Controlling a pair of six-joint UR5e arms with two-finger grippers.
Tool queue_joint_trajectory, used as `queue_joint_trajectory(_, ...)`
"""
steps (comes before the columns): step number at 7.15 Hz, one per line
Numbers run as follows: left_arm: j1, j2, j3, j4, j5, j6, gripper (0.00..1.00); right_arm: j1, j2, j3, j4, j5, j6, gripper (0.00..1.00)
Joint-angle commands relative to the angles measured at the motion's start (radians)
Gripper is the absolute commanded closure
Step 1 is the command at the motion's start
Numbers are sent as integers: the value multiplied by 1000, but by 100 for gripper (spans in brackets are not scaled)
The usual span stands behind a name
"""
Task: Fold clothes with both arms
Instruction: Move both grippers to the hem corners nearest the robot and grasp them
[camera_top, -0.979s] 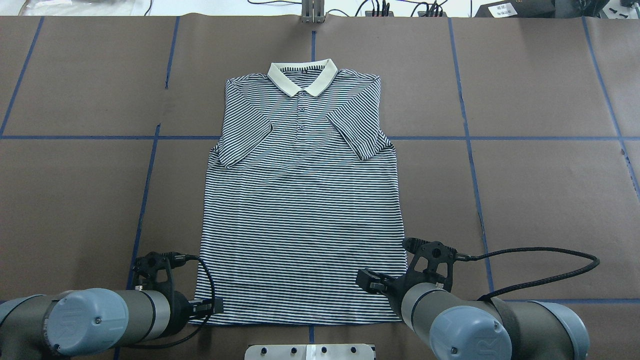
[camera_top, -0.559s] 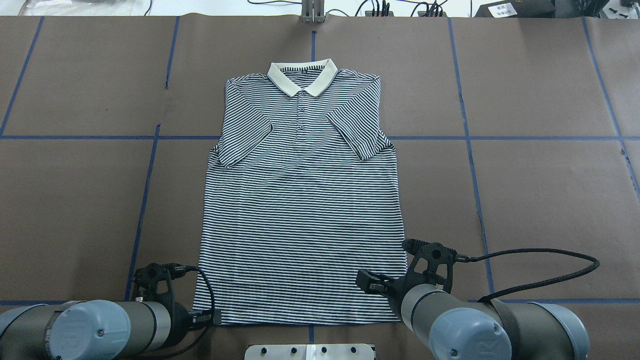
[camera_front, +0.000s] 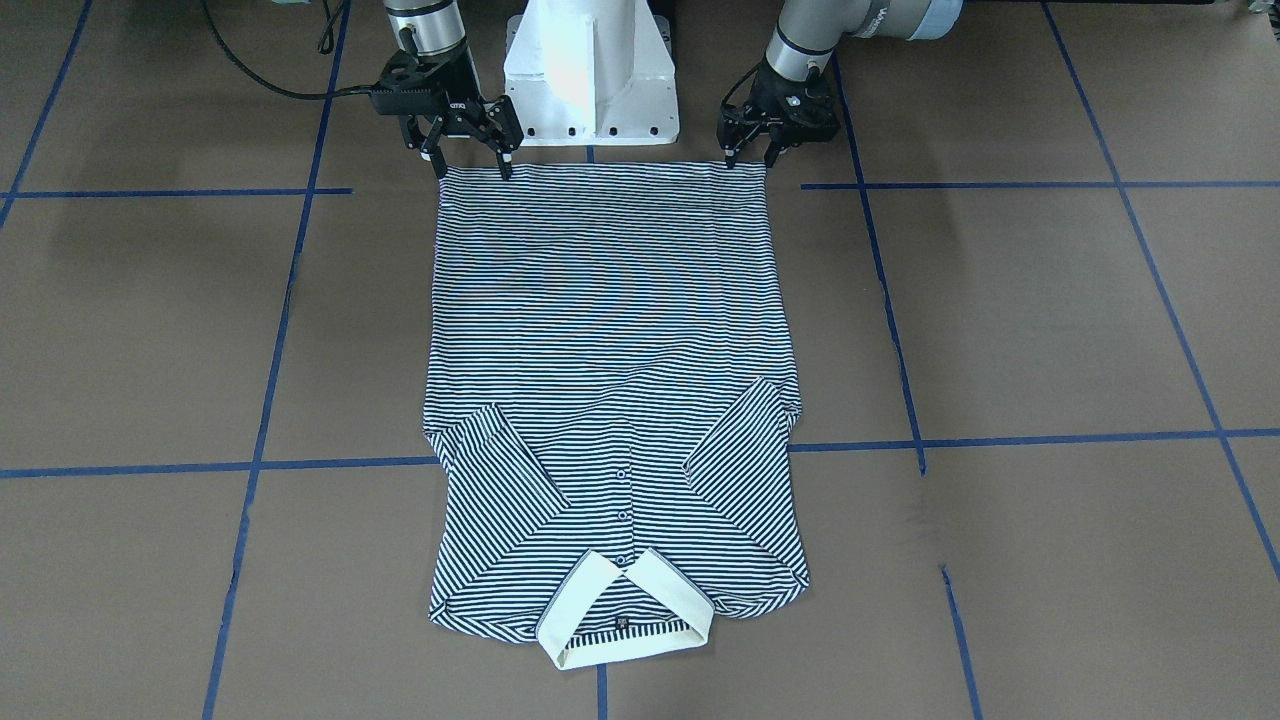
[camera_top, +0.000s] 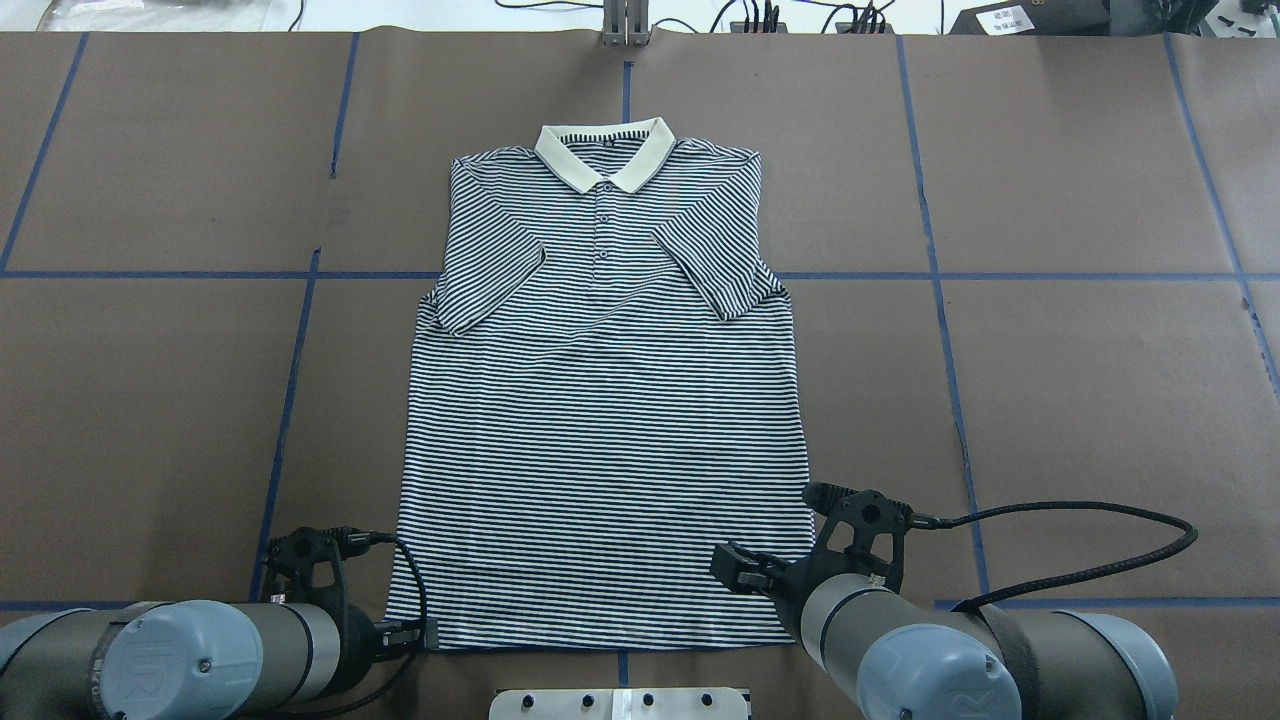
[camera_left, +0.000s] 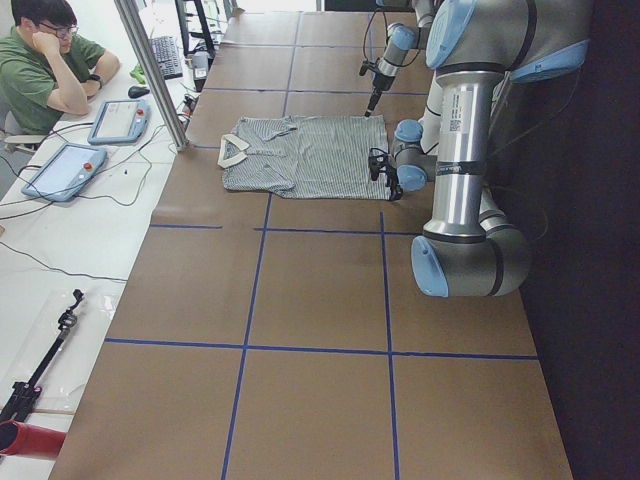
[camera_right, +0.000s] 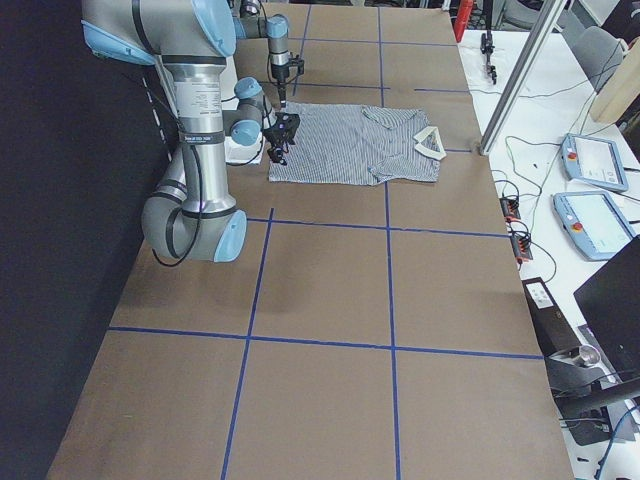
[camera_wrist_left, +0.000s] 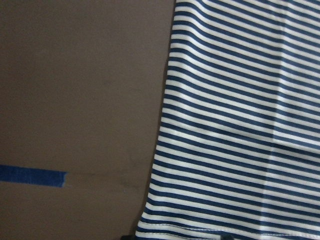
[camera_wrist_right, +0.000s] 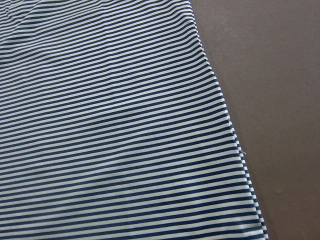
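- So, the polo shirt (camera_top: 600, 450) is lying flat and face up in the middle of the table (camera_top: 1100, 400). The cream collar (camera_top: 603, 155) is on the far side from the robot and the hem (camera_front: 600, 172) runs right along the robot's side.
- Both short sleeves (camera_top: 490, 280) are folded in over the chest, angling toward the button (camera_top: 603, 217) row.
- The left gripper (camera_front: 748, 160) sits at its hem corner, pointing down with its jaws apart. One fingertip is about at the corner and the other is over the hem. Can't really tell if they're touching the cloth.
- The right gripper (camera_front: 472, 168) is at the other hem corner, jaws spread wider, with a fingertip at the corner and one further in along the hem. Same deal on contact: too close to call.
- The left wrist cam shows the striped fabric's side edge and stitched bottom corner on brown paper, with a bit of blue tape (camera_wrist_left: 32, 176) beside it.
- The right wrist cam is mostly stripes, with the side edge running diagonally.
- The white pedestal base (camera_front: 590, 70) sits between the two grippers, just behind the hem.
- A person (camera_left: 50, 70) sits at a side desk past the far end of the table.
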Motion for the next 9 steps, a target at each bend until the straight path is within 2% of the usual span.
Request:
queue_joint_trajectory(1, -1, 2, -1, 2, -1, 0, 34, -7, 0, -1, 0, -8, 0, 0)
queue_joint_trajectory(4, 0, -1, -4, 39, -1, 0, 35, -12, 0, 1, 0, -16, 1, 0)
queue_joint_trajectory(5, 0, -1, -4, 39, -1, 0, 42, -12, 0, 1, 0, -18, 1, 0)
queue_joint_trajectory(7, 0, -3, -4, 39, -1, 0, 84, -13, 0, -1, 0, -18, 1, 0)
queue_joint_trajectory(8, 0, -3, -5, 39, -1, 0, 100, -15, 0, -1, 0, -18, 1, 0)
queue_joint_trajectory(9, 0, -6, -7, 39, -1, 0, 100, -15, 0, 1, 0, -18, 1, 0)
